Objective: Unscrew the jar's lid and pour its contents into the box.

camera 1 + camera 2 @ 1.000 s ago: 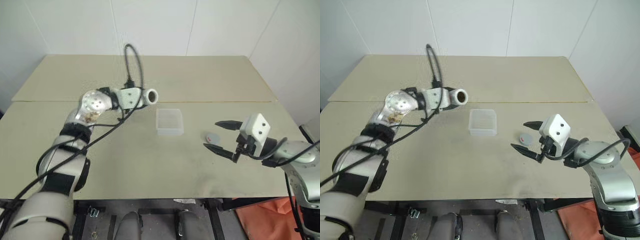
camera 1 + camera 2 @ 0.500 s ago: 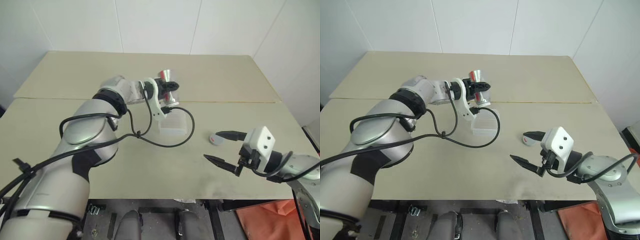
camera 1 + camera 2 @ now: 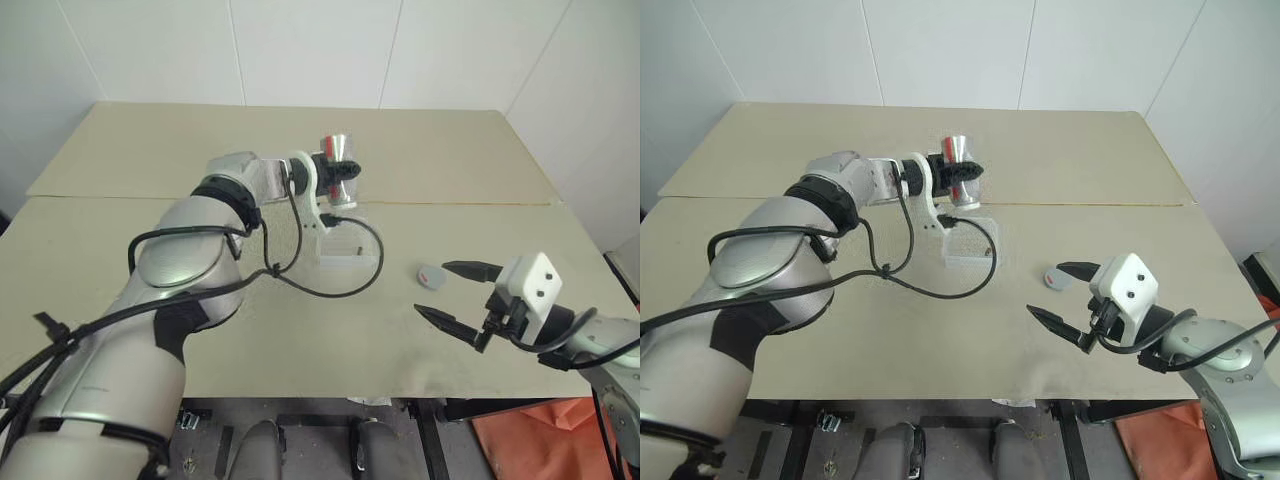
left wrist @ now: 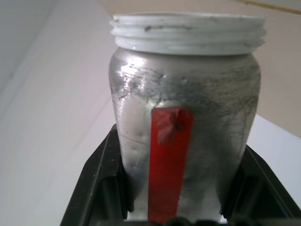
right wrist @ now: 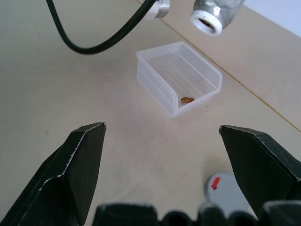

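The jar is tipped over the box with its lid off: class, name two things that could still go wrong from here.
1. The jar is held above the box in the shut left tool, so lowering it carelessly might knock the light box and spill the brown bit already inside.
2. The lid lies loose on the table just by the open right tool; a sweep of that arm could push it away.

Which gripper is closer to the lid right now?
Right. The open right gripper hovers just beside the lid on the table; the left gripper holds the jar above the box.
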Robot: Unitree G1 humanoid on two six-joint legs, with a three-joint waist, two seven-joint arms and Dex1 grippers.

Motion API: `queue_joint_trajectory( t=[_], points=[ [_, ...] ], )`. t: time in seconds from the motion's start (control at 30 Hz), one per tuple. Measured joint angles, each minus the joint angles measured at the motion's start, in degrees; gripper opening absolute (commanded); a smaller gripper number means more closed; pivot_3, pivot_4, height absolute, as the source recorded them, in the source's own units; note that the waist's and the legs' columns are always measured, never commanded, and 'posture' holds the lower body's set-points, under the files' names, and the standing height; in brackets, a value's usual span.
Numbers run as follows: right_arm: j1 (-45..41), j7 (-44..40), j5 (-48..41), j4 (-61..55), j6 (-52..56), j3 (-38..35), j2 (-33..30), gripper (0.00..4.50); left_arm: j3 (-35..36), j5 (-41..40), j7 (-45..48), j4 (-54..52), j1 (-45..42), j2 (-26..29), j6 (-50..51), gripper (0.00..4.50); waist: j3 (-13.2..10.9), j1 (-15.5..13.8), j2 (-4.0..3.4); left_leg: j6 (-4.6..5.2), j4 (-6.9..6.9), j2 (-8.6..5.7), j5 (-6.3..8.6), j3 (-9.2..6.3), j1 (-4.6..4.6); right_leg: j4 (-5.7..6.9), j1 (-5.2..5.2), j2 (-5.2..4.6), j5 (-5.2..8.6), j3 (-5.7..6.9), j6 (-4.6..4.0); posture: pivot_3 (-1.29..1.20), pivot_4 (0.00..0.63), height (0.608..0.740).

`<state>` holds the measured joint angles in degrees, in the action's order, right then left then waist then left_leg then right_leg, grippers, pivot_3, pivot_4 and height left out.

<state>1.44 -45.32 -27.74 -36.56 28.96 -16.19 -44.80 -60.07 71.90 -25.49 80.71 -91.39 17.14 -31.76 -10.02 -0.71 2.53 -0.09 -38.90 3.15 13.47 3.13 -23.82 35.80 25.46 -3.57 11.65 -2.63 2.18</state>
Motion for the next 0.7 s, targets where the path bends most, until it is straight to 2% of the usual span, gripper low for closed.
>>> queue_joint_trajectory(
  t=[0.1, 0.2, 0.37, 0.43, 0.53, 0.7],
  points=[
    [-1.0, 0.1, -0.3, 0.2, 0.0, 0.4, 0.0, 4.48, 15.0, -15.0, 14.3, -0.1, 3.1, 1.3, -1.9, 1.98, 0.0, 0.1, -0.02, 0.01, 0.0, 0.01, 0.0, 0.01, 0.06, 0.06, -0.03, 0.0, -0.03, 0.0, -0.07, 0.0, 0.15, 0.74],
    [-1.6, 0.1, -0.6, 1.2, 0.1, 1.5, 0.2, 4.48, 35.6, -36.0, 35.9, -0.1, 9.2, 1.4, 1.6, 1.98, 0.0, 0.3, -0.04, 0.01, -0.1, 0.02, -0.02, 0.0, 0.07, 0.2, -0.03, 0.0, -0.04, 0.01, -0.11, 0.0, 0.15, 0.74],
    [-4.8, 0.3, -0.7, 3.0, 0.3, 4.0, 1.3, 4.48, 57.3, -59.9, 57.9, -3.7, 17.6, 2.9, 9.3, 1.98, 0.0, 0.6, -0.05, 0.02, -0.17, 0.01, -0.02, -0.07, 0.27, 0.25, -0.26, 0.0, -0.05, 0.02, -0.1, 0.0, 0.15, 0.74],
    [-5.6, 0.5, -0.7, 3.6, 0.4, 5.0, 2.5, 4.48, 62.8, -66.8, 61.5, -7.8, 22.3, 2.5, 12.3, 1.98, 0.0, 0.7, -0.06, 0.02, -0.19, 0.01, -0.02, -0.1, 0.33, 0.27, -0.34, 0.0, -0.05, 0.03, -0.1, 0.0, 0.15, 0.74],
    [-6.9, 1.0, -0.6, 4.1, 0.5, 6.7, 3.5, 4.48, 67.4, -73.0, 61.6, -16.0, 29.9, 0.5, 16.2, 1.98, 0.0, 0.5, -0.06, 0.02, -0.3, 0.0, -0.02, -0.15, 0.3, 0.29, -0.36, 0.0, -0.07, 0.05, -0.08, 0.0, 0.15, 0.74],
    [-8.1, 2.5, -0.4, 4.9, 0.5, 9.2, 5.5, 4.48, 66.6, -74.2, 54.8, -37.9, 49.1, -5.0, 19.3, 1.98, 0.1, 0.4, -0.08, 0.02, -0.31, 0.01, -0.02, -0.15, 0.37, 0.32, -0.42, -0.01, -0.09, 0.02, -0.09, 0.0, 0.15, 0.74]
  ],
)
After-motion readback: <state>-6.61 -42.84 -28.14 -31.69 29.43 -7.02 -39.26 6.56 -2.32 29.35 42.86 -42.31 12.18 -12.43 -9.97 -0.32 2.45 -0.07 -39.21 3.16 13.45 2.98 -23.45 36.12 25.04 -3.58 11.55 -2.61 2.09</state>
